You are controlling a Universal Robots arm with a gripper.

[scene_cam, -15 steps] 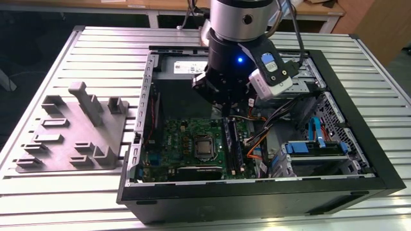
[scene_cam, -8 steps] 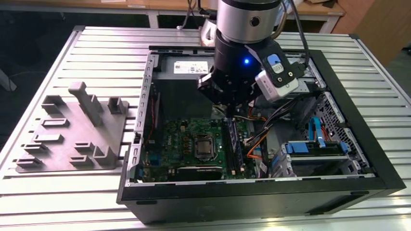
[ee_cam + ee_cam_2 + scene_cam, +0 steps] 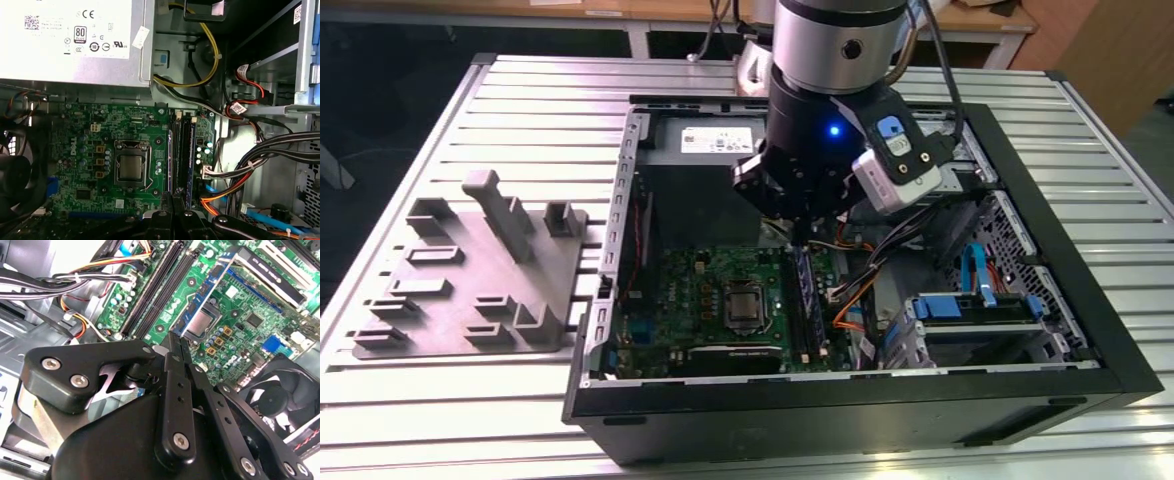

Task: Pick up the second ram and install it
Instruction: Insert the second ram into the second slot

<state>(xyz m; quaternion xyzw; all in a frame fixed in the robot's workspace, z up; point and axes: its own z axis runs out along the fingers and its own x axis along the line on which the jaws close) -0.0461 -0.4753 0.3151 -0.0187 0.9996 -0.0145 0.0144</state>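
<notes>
The gripper (image 3: 798, 238) reaches down into the open computer case (image 3: 854, 400) from above, and in both wrist views its black fingers (image 3: 179, 390) are drawn tightly together with no gap to speak of. A long thin memory stick shows pinched between them. In the first wrist view the tips hang just over one end of the memory slots (image 3: 182, 150).

The second ram (image 3: 807, 300) appears as a long dark strip held on edge above those slots, running away from the gripper's tips along the motherboard (image 3: 680, 290), near the board's edge on the exterior view's right. It hangs just beside the CPU socket (image 3: 744, 305).

The case also holds a grey power supply (image 3: 707, 138) against its far wall, a black fan (image 3: 272, 400), bundles of orange, black and yellow cables (image 3: 854, 300), and a blue-fronted drive bay (image 3: 974, 305) in the corner at the exterior view's right.

On the slatted table (image 3: 454, 400), at the exterior view's left of the case, lies a grey moulded tray (image 3: 467, 290) with upright holders, well apart from the gripper
</notes>
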